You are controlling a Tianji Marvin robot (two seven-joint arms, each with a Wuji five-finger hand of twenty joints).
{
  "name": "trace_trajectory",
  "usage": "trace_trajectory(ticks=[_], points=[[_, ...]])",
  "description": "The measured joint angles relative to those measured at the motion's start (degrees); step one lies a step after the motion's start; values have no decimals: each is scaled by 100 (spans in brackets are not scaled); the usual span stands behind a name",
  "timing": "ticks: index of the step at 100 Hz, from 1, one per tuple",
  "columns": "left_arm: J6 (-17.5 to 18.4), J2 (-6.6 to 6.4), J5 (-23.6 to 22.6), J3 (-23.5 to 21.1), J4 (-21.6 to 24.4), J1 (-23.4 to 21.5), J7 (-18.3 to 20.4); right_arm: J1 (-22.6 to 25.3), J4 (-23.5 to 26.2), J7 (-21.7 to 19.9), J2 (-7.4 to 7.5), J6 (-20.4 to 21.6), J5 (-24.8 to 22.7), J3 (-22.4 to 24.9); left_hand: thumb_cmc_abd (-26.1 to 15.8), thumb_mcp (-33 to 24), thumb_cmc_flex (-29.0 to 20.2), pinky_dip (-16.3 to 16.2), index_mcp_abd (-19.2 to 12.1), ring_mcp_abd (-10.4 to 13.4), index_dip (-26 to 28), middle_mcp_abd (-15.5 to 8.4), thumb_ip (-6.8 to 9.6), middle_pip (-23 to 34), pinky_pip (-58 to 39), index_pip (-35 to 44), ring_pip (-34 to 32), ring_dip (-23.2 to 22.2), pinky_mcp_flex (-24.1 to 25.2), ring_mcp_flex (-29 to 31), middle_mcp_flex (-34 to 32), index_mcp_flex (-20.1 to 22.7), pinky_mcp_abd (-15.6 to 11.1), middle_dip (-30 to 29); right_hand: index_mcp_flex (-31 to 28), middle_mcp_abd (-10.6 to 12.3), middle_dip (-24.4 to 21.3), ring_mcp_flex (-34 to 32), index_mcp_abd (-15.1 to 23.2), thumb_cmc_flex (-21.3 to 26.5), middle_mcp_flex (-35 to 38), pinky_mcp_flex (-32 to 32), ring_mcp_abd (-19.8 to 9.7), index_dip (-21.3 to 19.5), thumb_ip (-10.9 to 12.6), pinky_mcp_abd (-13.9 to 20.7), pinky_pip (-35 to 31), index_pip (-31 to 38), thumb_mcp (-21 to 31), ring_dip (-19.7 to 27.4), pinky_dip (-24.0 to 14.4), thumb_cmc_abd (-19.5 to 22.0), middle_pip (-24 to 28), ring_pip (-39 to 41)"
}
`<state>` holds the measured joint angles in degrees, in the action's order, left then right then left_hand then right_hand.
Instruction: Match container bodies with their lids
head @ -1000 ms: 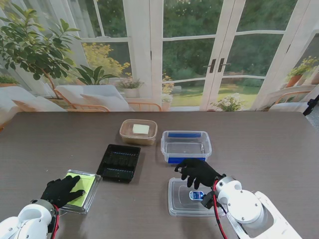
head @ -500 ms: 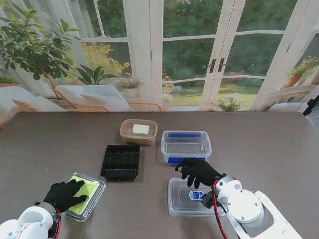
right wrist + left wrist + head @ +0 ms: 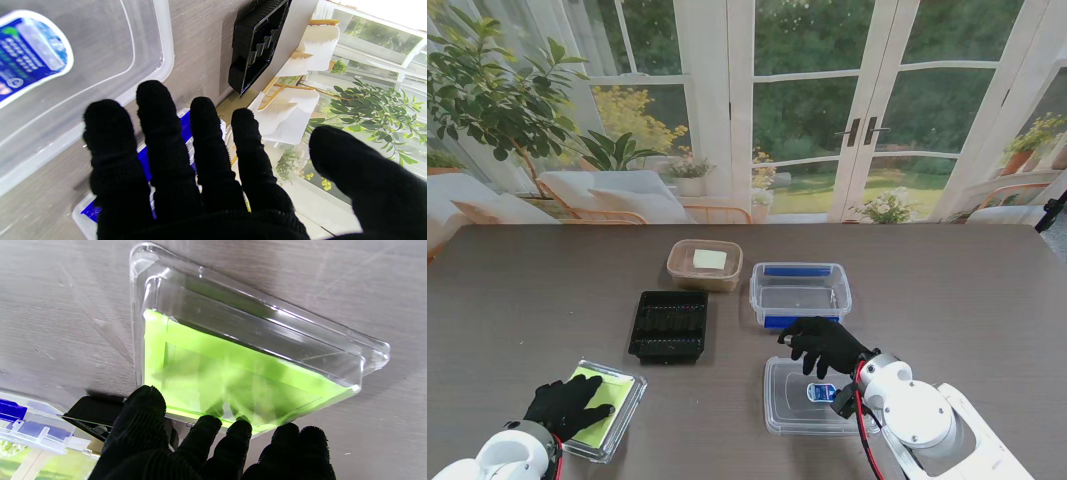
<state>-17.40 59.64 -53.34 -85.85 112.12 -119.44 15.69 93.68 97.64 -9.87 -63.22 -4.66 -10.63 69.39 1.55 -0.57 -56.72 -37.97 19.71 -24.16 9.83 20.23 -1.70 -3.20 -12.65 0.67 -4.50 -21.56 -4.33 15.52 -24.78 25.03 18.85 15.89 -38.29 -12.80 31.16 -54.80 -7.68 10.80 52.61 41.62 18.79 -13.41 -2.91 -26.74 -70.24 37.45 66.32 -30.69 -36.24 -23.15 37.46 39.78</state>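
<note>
The left hand (image 3: 567,405) lies spread on the clear lid (image 3: 607,410), gripping nothing; the right hand (image 3: 825,343), open, hovers. Next: carry the lid right to the black tray (image 3: 668,326).

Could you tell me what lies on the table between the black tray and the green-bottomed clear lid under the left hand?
Nothing: in the stand view only bare table top separates the black tray from the lid.
</note>
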Motion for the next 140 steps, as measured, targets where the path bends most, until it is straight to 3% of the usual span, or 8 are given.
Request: trace_trajectory(ticks=[29,40,68,84,101,111,121,140], points=[[-516,14,62,314,167,116,11,2,3,-12,0,0,4,7,-69,-7,0,-4,432,-247,5,550,0,300,0,108,8,0,36,-6,-62,90,271,23,0,0,0,0,-1,0,0,0,0,0,0,0,0,-1,0,0,0,0,0,0],[-572,13,151,415,221,207,58,2,4,-12,0,-1,4,9,-69,-7,0,-4,518,-208,29,713,0,427,0,135,-4,-13,72,-13,-64,60,154,84,0,0,0,0,-1,0,0,0,1,8,0,0,0,-1,0,0,0,0,0,0],[-731,10,126,606,450,340,344,1,5,-16,1,0,8,15,-132,46,0,-6,681,-66,-44,594,3,665,0,98,-83,-27,76,92,-168,-7,67,174,0,-3,0,0,-2,0,0,0,7,21,0,0,0,-1,0,0,0,0,0,0],[-590,39,18,394,670,197,385,1,5,-28,2,0,8,20,-132,47,0,-7,622,-67,-50,581,3,672,0,110,-88,-27,63,97,-175,72,65,175,0,-5,0,0,-2,0,0,0,10,22,0,0,0,-2,0,0,0,0,0,0],[-335,140,-84,-124,902,-251,-120,2,7,-33,2,0,10,22,-132,47,0,-87,401,-68,-3,488,3,779,-10,292,-303,-109,-165,249,-555,446,63,203,0,-6,0,0,-2,0,0,0,13,22,0,0,0,-2,0,0,0,0,0,0],[-452,188,-27,-372,993,-482,-306,3,8,-32,2,2,10,21,-132,47,0,-110,365,-99,37,459,3,821,-67,346,-303,-109,-197,264,-623,523,63,260,0,-6,0,0,-2,0,0,0,14,23,0,0,0,-2,0,0,0,0,0,0],[-716,223,454,-481,983,-578,-641,6,12,-33,3,2,11,20,-132,47,0,-160,365,-105,37,459,3,821,-69,346,-303,-110,-197,266,-623,525,63,260,0,-7,0,0,-2,0,0,0,14,23,0,0,0,-2,0,0,0,0,0,0],[-951,236,467,-510,781,-585,-562,10,15,-41,4,6,12,20,-132,47,0,-171,311,-106,75,459,3,821,-70,346,-303,-158,-198,266,-623,525,63,260,0,-8,0,0,-2,0,0,0,14,23,0,0,1,-3,0,0,0,0,0,0]])
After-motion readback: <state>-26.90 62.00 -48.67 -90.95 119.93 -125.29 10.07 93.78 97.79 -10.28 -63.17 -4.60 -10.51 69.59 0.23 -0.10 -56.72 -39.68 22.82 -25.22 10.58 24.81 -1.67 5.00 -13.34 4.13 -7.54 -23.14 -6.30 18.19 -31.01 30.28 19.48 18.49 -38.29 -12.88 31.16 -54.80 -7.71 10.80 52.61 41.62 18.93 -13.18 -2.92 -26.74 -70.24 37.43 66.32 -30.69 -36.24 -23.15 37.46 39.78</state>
